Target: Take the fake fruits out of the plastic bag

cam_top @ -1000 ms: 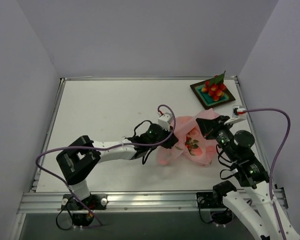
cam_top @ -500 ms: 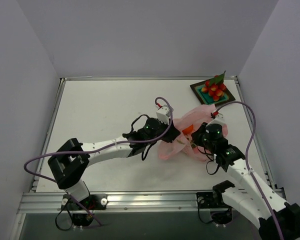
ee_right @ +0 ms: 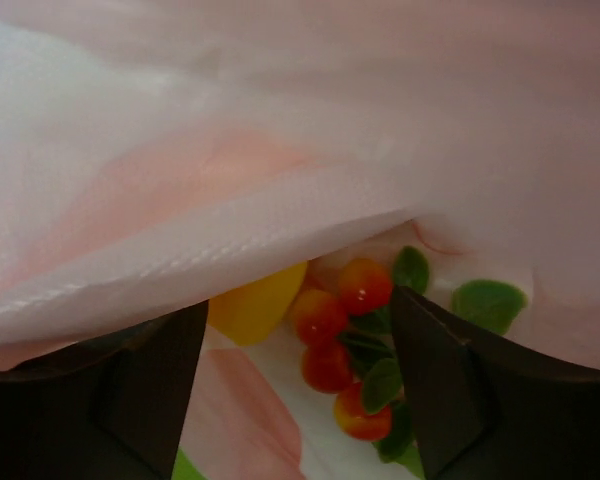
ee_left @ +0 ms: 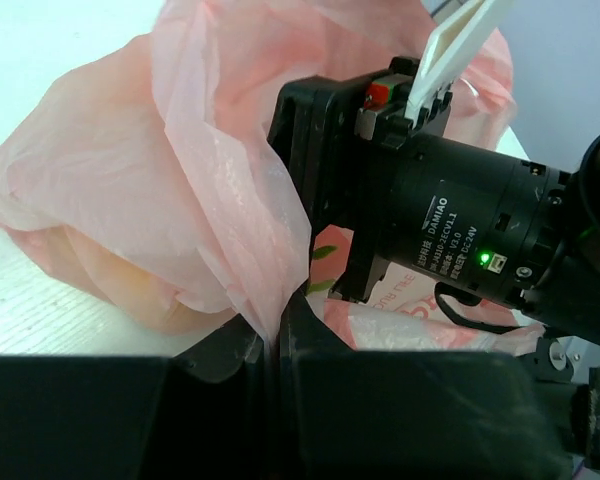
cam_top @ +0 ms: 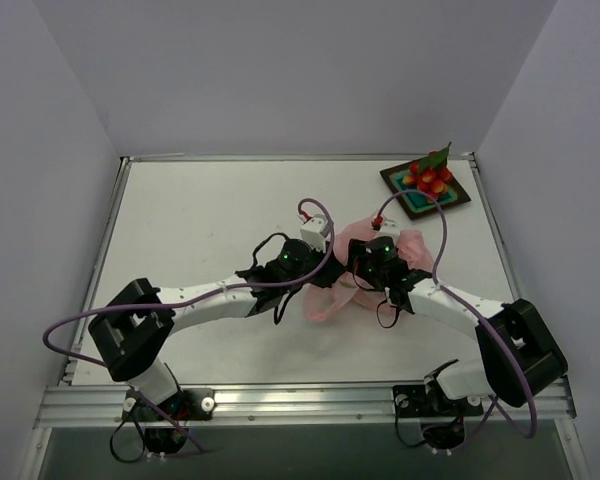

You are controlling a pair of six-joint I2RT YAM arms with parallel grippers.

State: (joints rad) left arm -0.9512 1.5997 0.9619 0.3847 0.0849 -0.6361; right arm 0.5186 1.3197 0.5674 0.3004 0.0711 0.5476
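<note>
The left end effector is clenched on a fold of the crinkly pink plastic bag, right of centre on the table. The right end effector, released, frames the glossy fake fruits inside it. The film hangs just over them, so closing may pinch plastic instead.

Top cam sits high behind the near edge, looking down over the whole table; left wrist cam is close on the bag from outside, right wrist cam right under its film; all three share the bag.
</note>
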